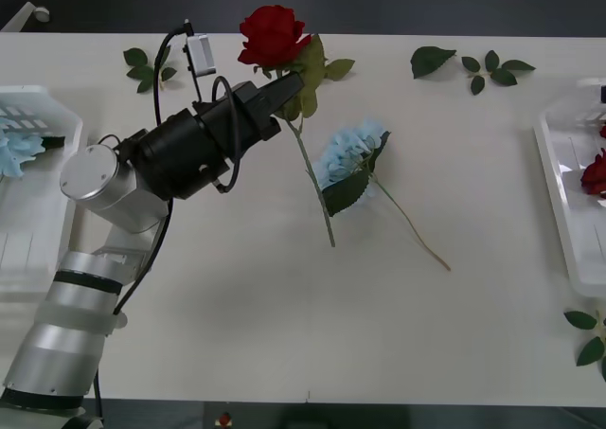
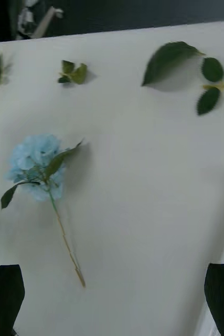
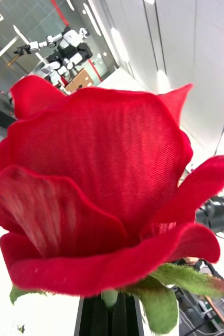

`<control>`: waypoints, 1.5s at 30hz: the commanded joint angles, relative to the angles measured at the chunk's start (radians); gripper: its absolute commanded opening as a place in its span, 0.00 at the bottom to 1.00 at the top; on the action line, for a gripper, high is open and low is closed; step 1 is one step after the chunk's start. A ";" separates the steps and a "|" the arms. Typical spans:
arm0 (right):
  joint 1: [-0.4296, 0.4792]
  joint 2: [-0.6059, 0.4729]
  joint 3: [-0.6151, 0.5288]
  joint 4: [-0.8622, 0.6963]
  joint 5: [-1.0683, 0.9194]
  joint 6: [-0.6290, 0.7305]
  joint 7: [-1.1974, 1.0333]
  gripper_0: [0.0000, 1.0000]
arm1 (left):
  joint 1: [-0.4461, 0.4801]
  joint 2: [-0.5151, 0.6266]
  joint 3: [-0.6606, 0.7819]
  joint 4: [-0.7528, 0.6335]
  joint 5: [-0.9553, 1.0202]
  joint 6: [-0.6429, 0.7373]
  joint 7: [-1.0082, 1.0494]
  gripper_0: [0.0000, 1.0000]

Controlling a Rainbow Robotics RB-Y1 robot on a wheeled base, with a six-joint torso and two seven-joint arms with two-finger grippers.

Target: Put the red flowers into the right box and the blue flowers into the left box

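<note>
My left gripper (image 1: 292, 86) is shut on the stem of a red flower (image 1: 273, 33), just under the bloom, and holds it lifted above the table's far middle. The rose's stem hangs down toward the table. The bloom (image 3: 101, 194) looms close in the left wrist view, above the black fingers (image 3: 110, 314). A blue flower (image 1: 350, 159) lies on the table just right of the hanging stem. My right gripper (image 2: 112, 299) is open over the table, with that blue flower (image 2: 37, 165) ahead of it. The left box (image 1: 38, 211) holds a blue flower (image 1: 14, 150). The right box (image 1: 563, 197) holds a red flower (image 1: 595, 173).
Loose green leaf sprigs lie at the far left (image 1: 147, 66), the far right (image 1: 473, 64) and the near right edge (image 1: 592, 339). A large loose leaf (image 2: 169, 60) lies beyond the blue flower in the right wrist view. The near half of the table (image 1: 284, 334) is bare.
</note>
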 commanded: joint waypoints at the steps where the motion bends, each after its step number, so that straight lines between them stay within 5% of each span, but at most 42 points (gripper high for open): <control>1: 0.232 0.053 -0.196 -0.184 -0.125 -0.040 0.083 1.00 | -0.047 -0.055 0.013 -0.025 -0.001 -0.012 -0.008 0.00; 7: 0.528 0.148 -0.389 -0.555 -0.148 -0.214 0.120 1.00 | -0.047 -0.101 0.002 -0.025 -0.001 -0.027 -0.010 0.00; 13: 0.648 0.213 -0.380 -0.811 -0.154 -0.395 0.118 1.00 | -0.047 -0.113 -0.013 -0.025 -0.001 -0.036 -0.008 0.00; 25: 0.625 0.338 -0.119 -1.020 -0.050 -0.671 0.147 1.00 | -0.040 -0.124 -0.029 -0.025 -0.002 -0.036 -0.005 0.00; 40: 0.487 0.570 -0.033 -0.891 0.180 -0.652 0.141 1.00 | -0.040 -0.126 -0.030 -0.025 -0.002 -0.036 0.006 0.00; 43: 0.471 0.582 -0.027 -0.880 0.194 -0.648 0.140 0.63 | -0.039 -0.124 -0.030 -0.025 -0.002 -0.036 0.007 0.00; 44: 0.465 0.581 -0.021 -0.879 0.194 -0.646 0.137 0.32 | -0.039 -0.126 -0.030 -0.025 -0.002 -0.036 0.006 0.00; 45: 0.464 0.581 -0.018 -0.877 0.194 -0.648 0.134 0.16 | -0.040 -0.126 -0.030 -0.025 -0.002 -0.036 0.006 0.00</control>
